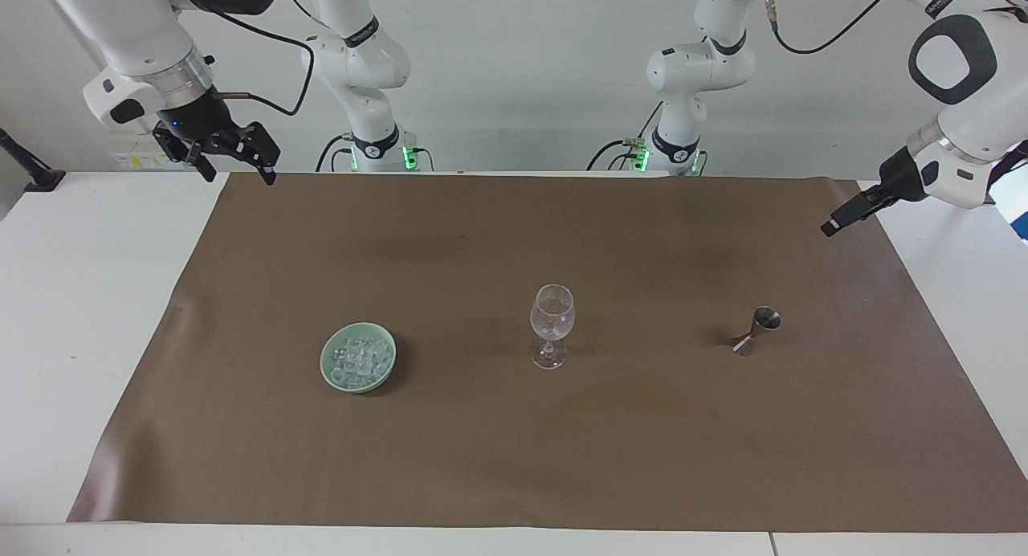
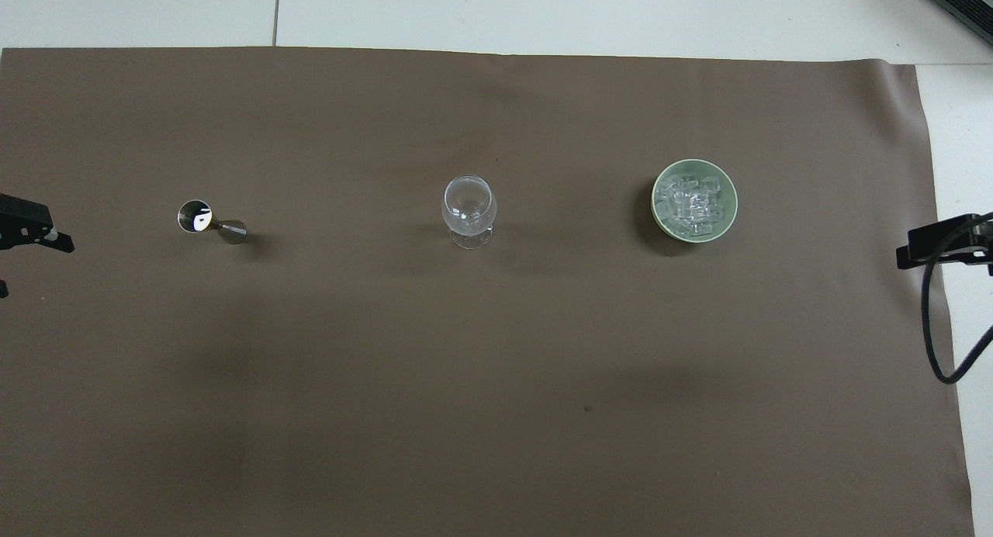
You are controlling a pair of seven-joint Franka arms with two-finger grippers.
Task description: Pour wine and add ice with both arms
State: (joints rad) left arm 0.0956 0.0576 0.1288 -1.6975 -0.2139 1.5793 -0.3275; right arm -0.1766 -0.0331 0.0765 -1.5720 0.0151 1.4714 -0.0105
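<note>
Counter (image 1: 72, 315): white, carrying a brown mat (image 1: 514, 459) across most of its top; all items stand on the mat in one row, well apart from each other. Right arm (image 1: 128, 34): raised over the mat's corner nearest its own base, waiting; right end effector (image 1: 233, 166) empty, fingers spread apart; it shows at the overhead view's edge (image 2: 931, 246). Left arm (image 1: 964, 82): raised over the mat's edge at its own end; left end effector (image 1: 835, 225) seen edge-on, tilted down, holding nothing, jaws at full spread; its tip shows in the overhead view (image 2: 35, 233). Dish (image 1: 358, 357): pale green, toward the right arm's end; ice (image 1: 359, 358) heaped inside it as small clear cubes (image 2: 693, 205). Glass (image 1: 552, 323): stemmed, upright, mid-row, between dish and jigger. Jigger (image 1: 756, 331): metal, upright, toward the left arm's end, mouth up (image 2: 195, 216).
</note>
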